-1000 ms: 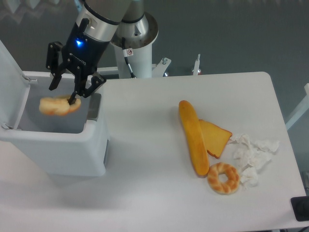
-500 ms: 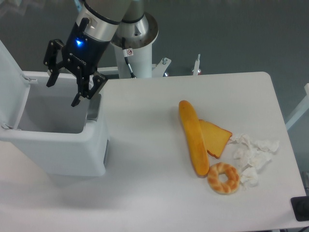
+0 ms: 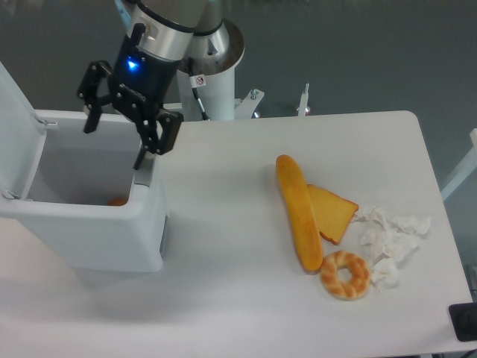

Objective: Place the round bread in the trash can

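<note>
Your small pale yellow-tan round bread (image 3: pixel 116 201) has left the gripper: a second ago it hung between the fingers over the bin, half a second ago it was gone from view, and now only a sliver of orange-tan shows low inside the large white-grey rectangular plastic trash can (image 3: pixel 89 239), against the near wall of its grey interior. Most of it is hidden by that wall, so you can't confirm its exact pose, but it appears to lie at the bottom. By that reading the placement itself is done, and what remains is clearing the arm away.

The black two-finger gripper (image 3: pixel 115 142) has also shifted since the drop, sitting a little higher and further right, toward the bin's right rim. Its fingers are spread wide apart and hold nothing. The left finger hangs over the opening near the back rim; the right finger points down just at the bin's right edge, and you cannot tell from this view whether it touches the rim or only passes in front of it. The flip lid (image 3: pixel 15 130) stands open on the left.

On the white table (image 3: pixel 223 298) nothing else has moved: the long golden loaf (image 3: pixel 298 212), the flat toast-coloured slice (image 3: pixel 334 212), the brown striped ring-shaped bread (image 3: pixel 345 274) and the crumpled white paper (image 3: pixel 387 239) lie together, well apart from the bin.
</note>
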Robot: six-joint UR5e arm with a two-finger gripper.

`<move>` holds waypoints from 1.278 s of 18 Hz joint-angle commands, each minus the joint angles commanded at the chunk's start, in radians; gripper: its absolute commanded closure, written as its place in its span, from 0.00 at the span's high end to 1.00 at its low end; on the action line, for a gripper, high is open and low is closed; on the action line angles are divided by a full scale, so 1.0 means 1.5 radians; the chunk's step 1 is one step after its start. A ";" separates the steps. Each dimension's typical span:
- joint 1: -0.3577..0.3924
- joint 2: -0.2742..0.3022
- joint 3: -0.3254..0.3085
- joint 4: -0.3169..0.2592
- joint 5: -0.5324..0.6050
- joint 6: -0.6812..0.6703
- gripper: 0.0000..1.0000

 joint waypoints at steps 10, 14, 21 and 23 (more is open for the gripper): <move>0.053 -0.007 0.020 0.021 0.054 0.079 1.00; 0.054 -0.007 0.021 0.026 0.110 0.178 1.00; 0.054 -0.035 0.021 0.027 0.215 0.300 1.00; 0.054 -0.044 0.016 0.027 0.226 0.300 1.00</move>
